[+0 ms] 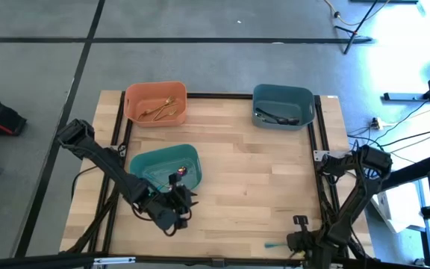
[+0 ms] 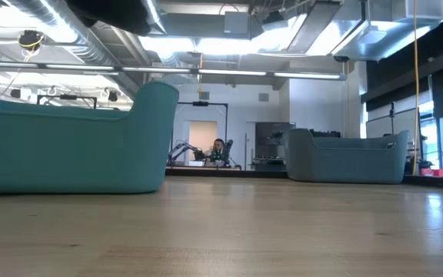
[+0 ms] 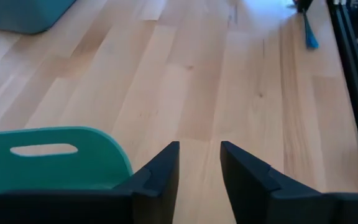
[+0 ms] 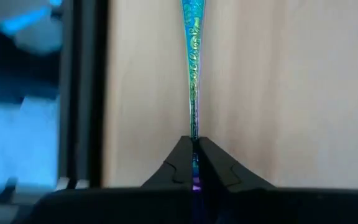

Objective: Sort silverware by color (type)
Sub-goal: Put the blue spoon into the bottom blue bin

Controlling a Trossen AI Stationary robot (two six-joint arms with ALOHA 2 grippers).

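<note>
On the table from above, three bins: the orange bin [image 1: 155, 102] with gold pieces [image 1: 163, 111], the grey-blue bin [image 1: 284, 105] with black pieces [image 1: 278, 118], and the teal bin [image 1: 165, 166] with an iridescent piece [image 1: 181, 172]. The left gripper [image 1: 176, 203] sits just beside the teal bin's near corner; the right gripper [image 1: 295, 242] is at the near edge.

Low view only shows the teal and grey-blue bins.

Left wrist: fingers [image 3: 164, 169] apart, nothing in them.

Right wrist: jaws pinched onto an iridescent utensil [image 4: 192, 56], teal handle sticking out over the wood.
</note>
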